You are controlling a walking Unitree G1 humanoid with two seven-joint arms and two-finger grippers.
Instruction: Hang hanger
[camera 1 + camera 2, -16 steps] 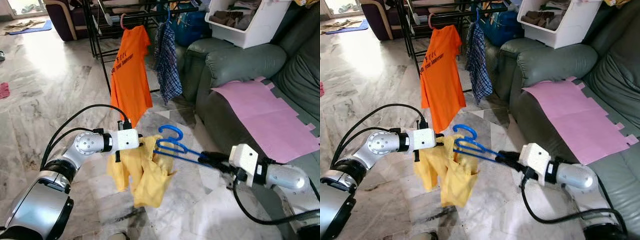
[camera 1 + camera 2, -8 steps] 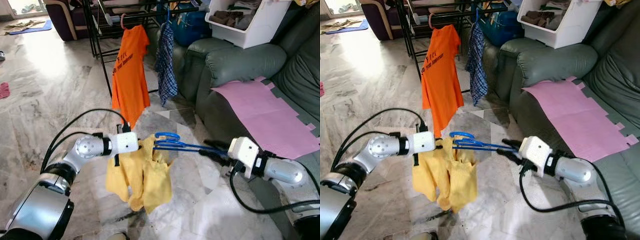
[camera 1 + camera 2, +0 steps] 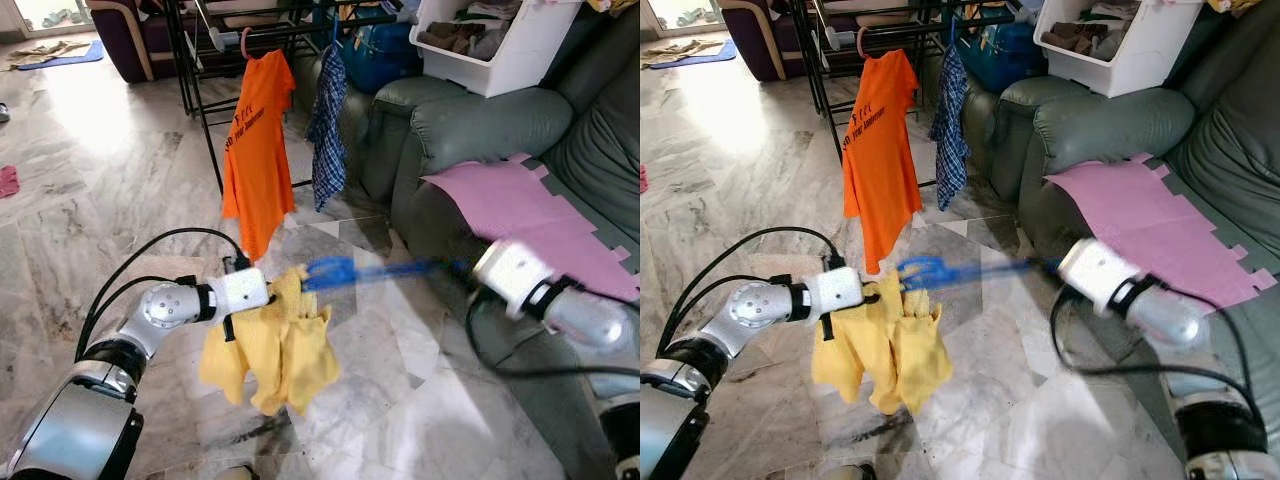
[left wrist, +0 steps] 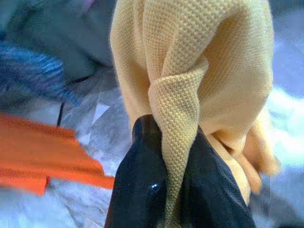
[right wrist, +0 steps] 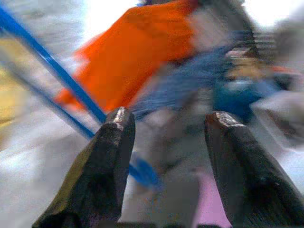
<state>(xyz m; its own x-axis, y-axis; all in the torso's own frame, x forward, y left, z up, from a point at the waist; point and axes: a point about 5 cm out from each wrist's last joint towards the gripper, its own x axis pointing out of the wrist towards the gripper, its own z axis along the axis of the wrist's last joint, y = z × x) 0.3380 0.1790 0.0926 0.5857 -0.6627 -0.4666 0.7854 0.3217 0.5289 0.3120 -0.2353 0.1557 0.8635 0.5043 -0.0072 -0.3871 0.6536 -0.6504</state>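
- Over the marble floor (image 3: 90,190), your left gripper (image 4: 175,156) pinches the yellow garment (image 3: 270,345).
- Your right gripper (image 5: 164,130) stands wide apart beside the blurred blue hanger (image 3: 375,270).

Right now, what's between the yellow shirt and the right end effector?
In the eye views, the blue hanger spans that stretch, blurred, above bare marble floor, from the yellow shirt toward the right end effector.
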